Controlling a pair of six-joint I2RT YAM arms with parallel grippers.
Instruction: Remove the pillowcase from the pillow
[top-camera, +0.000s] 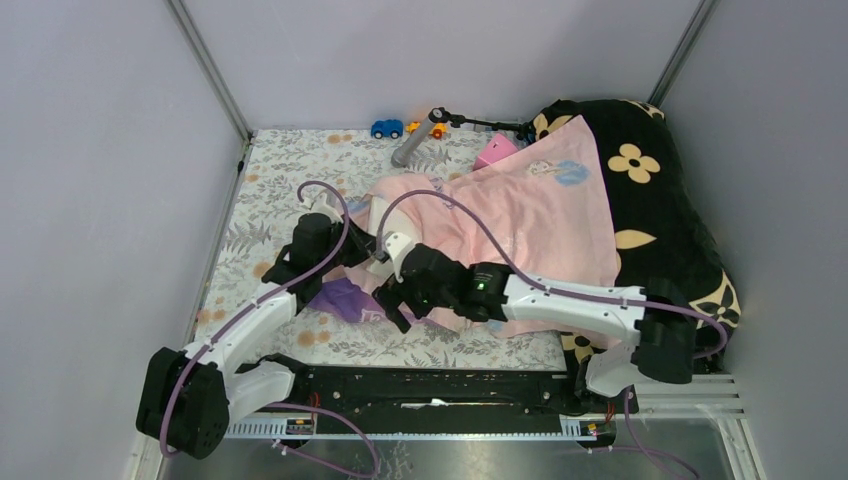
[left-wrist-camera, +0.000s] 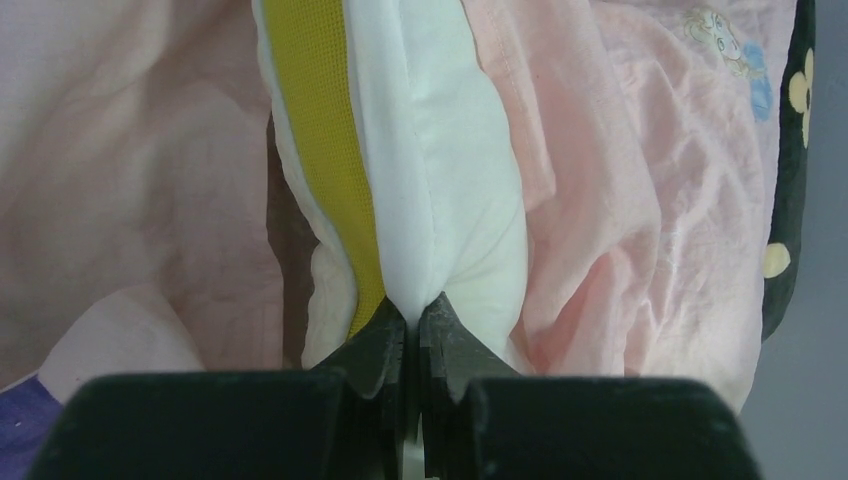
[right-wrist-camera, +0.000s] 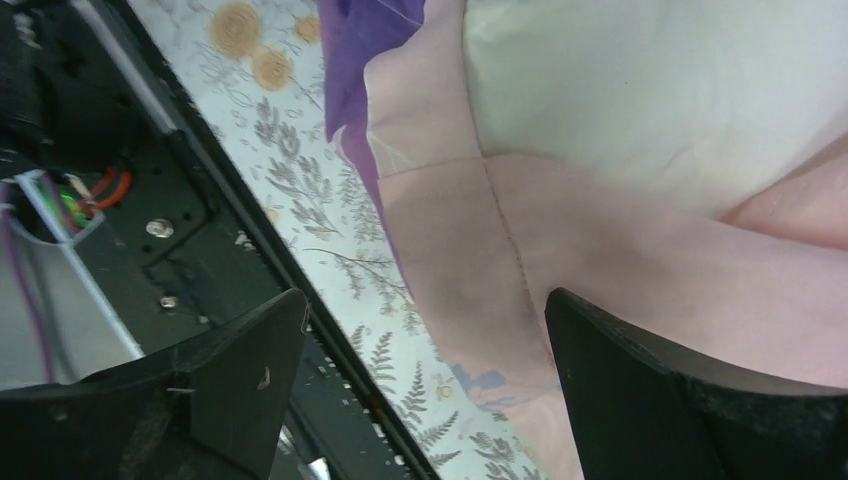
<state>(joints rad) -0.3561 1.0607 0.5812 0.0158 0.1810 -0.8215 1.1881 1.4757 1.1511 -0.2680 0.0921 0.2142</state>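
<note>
Floral cloth (top-camera: 270, 190) covers the work surface between grey walls (top-camera: 450, 60). At the near edge the left arm bends inward, and the left gripper (left-wrist-camera: 412, 312) is clenched on the pillow (left-wrist-camera: 450, 180) at its white seam beside the yellow trim. The right arm reaches leftward across the front. The right gripper (right-wrist-camera: 425, 310) has its jaws spread wide, holding nothing, over the pillowcase (right-wrist-camera: 620, 270) hem, with the purple patch (right-wrist-camera: 360, 40) just beside. The pink pillowcase lies crumpled around the pillow mid-surface, draping right onto a black flowered blanket (top-camera: 660, 190). A toy car (top-camera: 386, 128) sits at the far edge.
</note>
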